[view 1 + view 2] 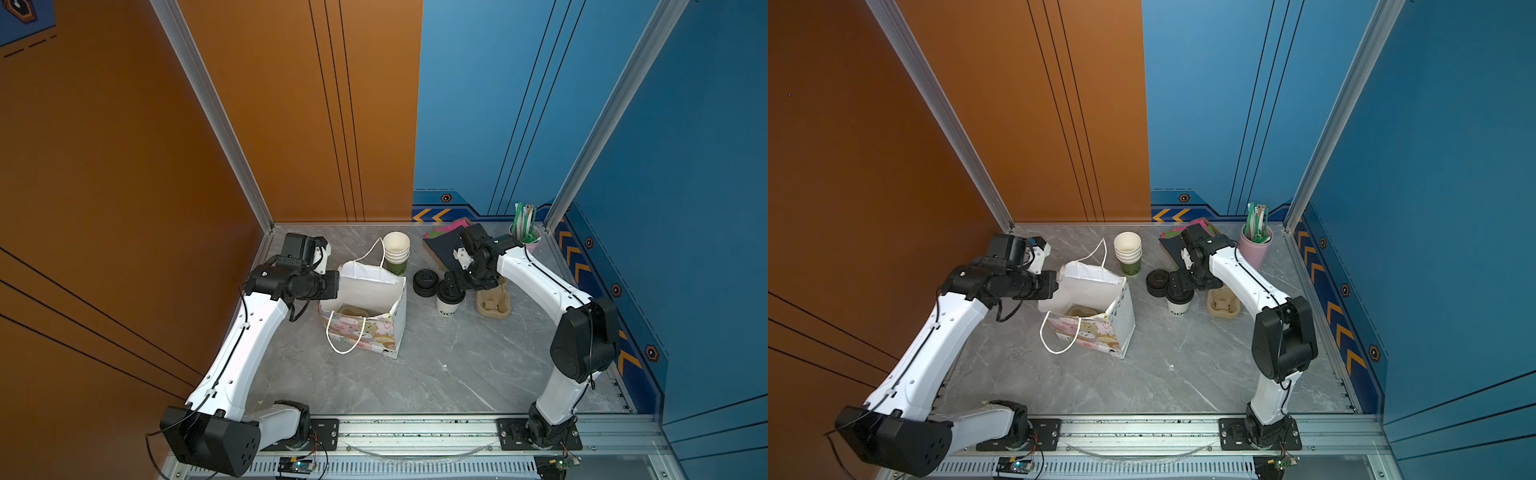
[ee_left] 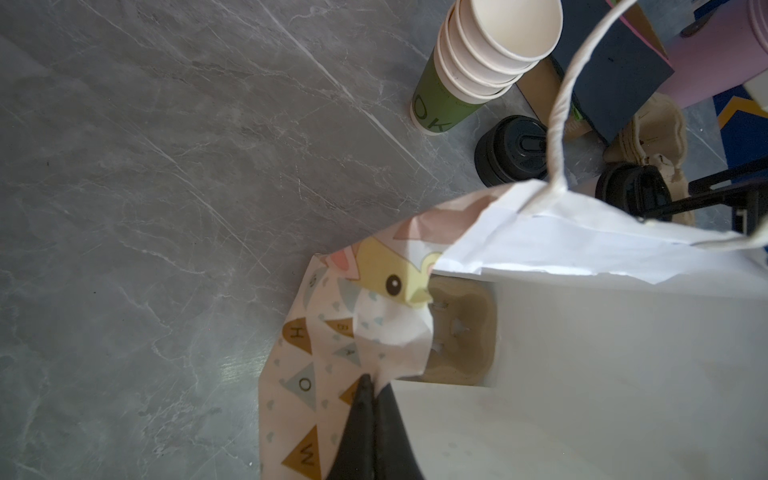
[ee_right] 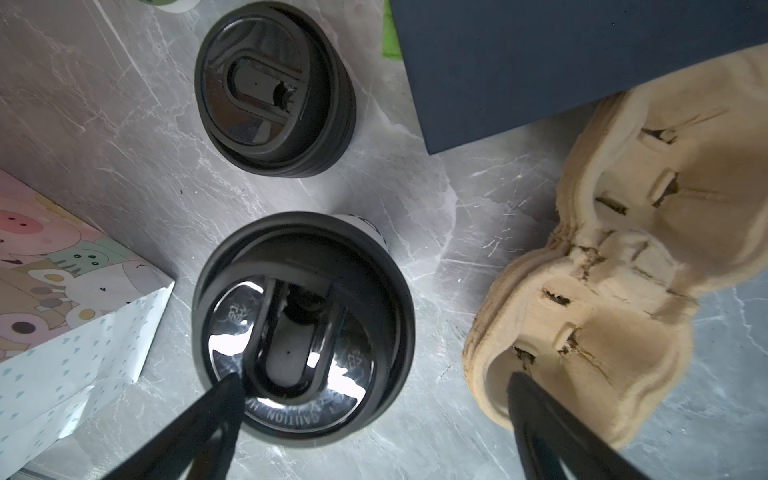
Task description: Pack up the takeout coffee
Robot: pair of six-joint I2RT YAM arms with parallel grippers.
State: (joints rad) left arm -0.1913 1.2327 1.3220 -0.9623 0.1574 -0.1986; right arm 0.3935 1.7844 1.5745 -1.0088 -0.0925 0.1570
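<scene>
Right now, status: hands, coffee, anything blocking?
Left hand shut on rim of patterned paper bag. Right hand open over white paper cup with black lid, not gripping. Beige pulp cup carrier beside one finger.

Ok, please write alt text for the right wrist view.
The open right end effector hangs above a lidded white takeout coffee cup, beside a pulp cup carrier. A stack of black lids and a cartoon-printed paper bag stand nearby.

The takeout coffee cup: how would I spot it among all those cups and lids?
Find the cartoon-animal paper bag in the middle of the grey table. Just right of it stands the takeout coffee, between the pile of loose black lids and a tan pulp cup carrier. It alone is a white cup wearing a black lid.
</scene>
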